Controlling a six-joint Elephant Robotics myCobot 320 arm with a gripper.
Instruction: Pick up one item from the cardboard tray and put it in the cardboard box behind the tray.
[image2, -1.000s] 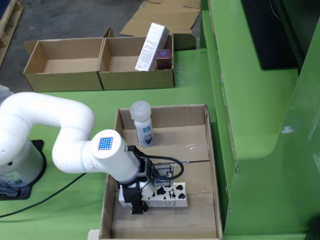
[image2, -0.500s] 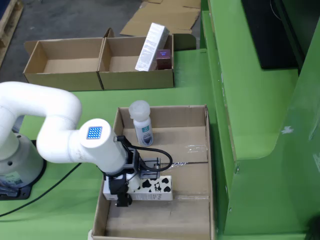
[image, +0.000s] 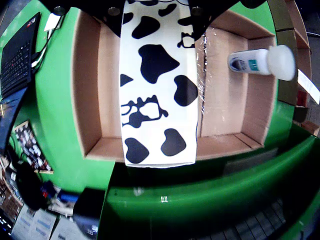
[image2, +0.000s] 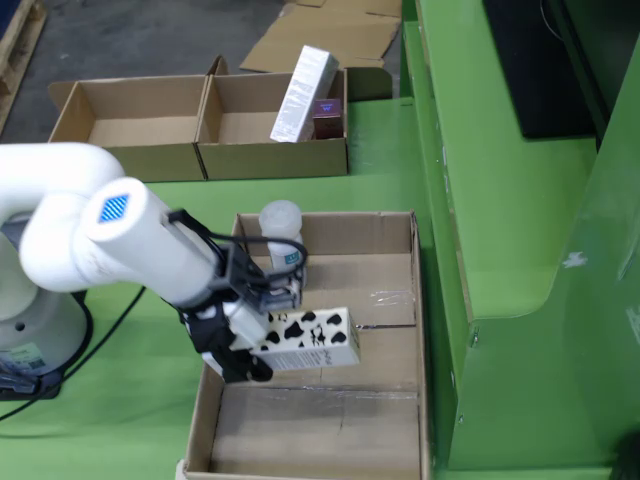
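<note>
1. My white arm (image2: 120, 240) reaches in from the left of the fixed view, and my pincer (image2: 243, 345) is clamped on the near end of the cow-print carton (image2: 310, 342), which hangs level over the cardboard tray (image2: 400, 300) on the green desk (image2: 120, 440).
2. In the view from my wrist the carton (image: 159, 85) fills the centre and hides the jaws; its far end reaches past the tray's edge (image: 90, 145), so I judge the grip sits near one end and I lift slowly to stop it tipping.
3. To the right in the wrist view a white bottle (image: 262, 62) stands in the tray; I rise straight up so the carton's swing does not clip it.
4. Further back in the fixed view stands the cardboard box (image2: 275, 155), already holding a tall white carton (image2: 303, 80) and a small dark pack (image2: 327, 117); I aim for its bare left floor and release low.
</note>
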